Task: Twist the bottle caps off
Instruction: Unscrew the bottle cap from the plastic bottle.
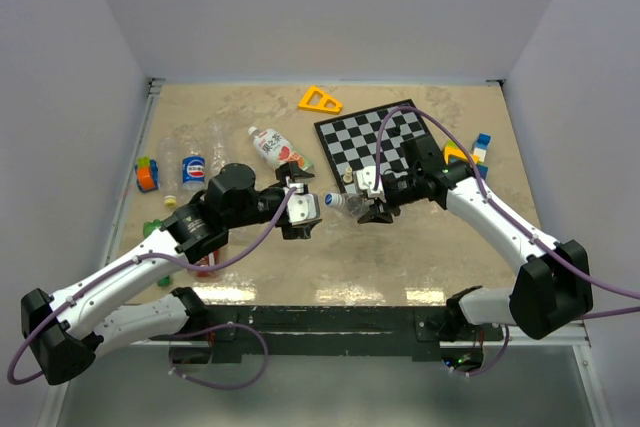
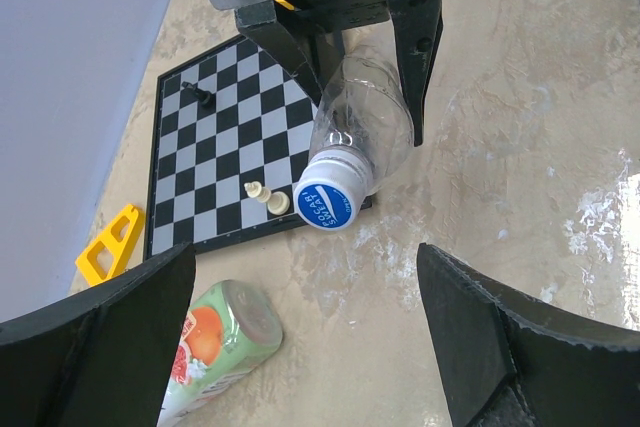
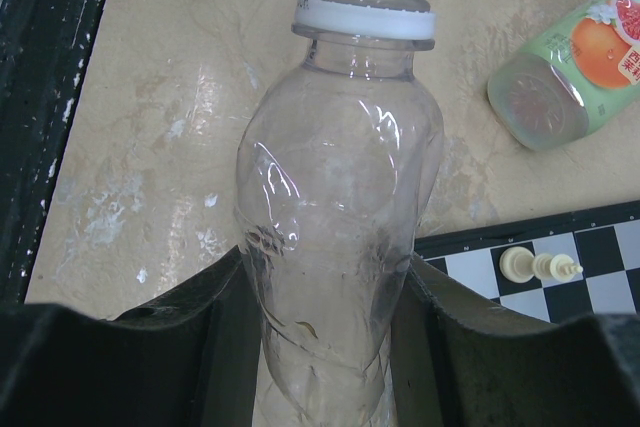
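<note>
Near the middle of the desk, just off the near left corner of the chessboard (image 1: 385,142), the right gripper (image 1: 365,205) is clamped on the body of a clear bottle (image 3: 340,217), one finger on each side of it. The bottle is held on its side with the neck pointing toward the left edge. Its cap (image 2: 328,202), white with a blue printed top, is on the neck. The left gripper (image 1: 302,211) faces that cap with its jaws spread wide and nothing between them. It stands close to the cap, and from above it seems to stop just short of touching, though the angle makes this hard to judge. A green-and-orange labelled bottle (image 1: 275,147) lies toward the far edge, left of the board. A cola-label bottle (image 1: 194,169) lies near the left edge. A pale chess piece (image 2: 266,197) lies toppled at the board's near edge.
</note>
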`<state>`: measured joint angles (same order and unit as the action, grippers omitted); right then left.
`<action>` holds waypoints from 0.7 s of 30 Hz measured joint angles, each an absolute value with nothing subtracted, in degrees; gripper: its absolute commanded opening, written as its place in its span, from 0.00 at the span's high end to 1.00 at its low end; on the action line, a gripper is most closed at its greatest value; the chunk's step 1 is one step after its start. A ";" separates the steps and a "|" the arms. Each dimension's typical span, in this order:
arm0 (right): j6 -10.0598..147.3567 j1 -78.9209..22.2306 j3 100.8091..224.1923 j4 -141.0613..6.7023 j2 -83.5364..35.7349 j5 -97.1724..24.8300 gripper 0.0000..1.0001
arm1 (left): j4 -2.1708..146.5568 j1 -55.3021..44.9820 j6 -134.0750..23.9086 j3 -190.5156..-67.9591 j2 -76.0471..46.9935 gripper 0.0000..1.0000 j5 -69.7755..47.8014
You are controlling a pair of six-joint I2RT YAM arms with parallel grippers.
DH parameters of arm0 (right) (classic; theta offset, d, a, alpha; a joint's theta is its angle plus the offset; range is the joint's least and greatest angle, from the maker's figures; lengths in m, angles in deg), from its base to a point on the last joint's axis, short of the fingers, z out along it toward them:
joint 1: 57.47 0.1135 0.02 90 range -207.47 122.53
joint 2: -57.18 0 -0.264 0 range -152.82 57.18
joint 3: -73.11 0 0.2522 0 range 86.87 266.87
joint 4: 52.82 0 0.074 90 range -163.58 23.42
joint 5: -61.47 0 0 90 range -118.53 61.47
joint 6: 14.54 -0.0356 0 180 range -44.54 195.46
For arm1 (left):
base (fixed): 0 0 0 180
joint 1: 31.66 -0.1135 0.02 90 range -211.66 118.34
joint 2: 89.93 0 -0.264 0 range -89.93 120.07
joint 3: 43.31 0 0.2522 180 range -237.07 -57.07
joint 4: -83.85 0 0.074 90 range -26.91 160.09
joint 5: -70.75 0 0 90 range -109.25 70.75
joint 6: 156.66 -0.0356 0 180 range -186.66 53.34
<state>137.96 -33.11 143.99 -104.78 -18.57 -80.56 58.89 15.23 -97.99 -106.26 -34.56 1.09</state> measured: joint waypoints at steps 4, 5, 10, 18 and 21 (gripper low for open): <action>137.96 -33.11 143.99 -104.78 -18.57 -80.56 1.00 | 58.89 15.23 -98.02 -106.26 -34.56 0.04 1.09; 137.98 -33.11 143.99 -104.78 -18.57 -80.56 1.00 | 58.89 15.23 -98.02 -106.26 -34.54 0.04 1.09; 137.98 -33.11 143.99 -104.78 -18.57 -80.56 1.00 | 58.89 15.23 -98.08 -106.26 -34.16 0.04 1.13; 138.09 -33.11 143.99 -104.82 -18.59 -80.56 1.00 | 59.30 15.23 -99.02 -107.44 -30.86 0.07 2.51; 138.09 -33.11 143.99 -104.87 -18.59 -80.58 1.00 | 59.52 15.23 -99.11 -108.90 -28.98 0.09 3.17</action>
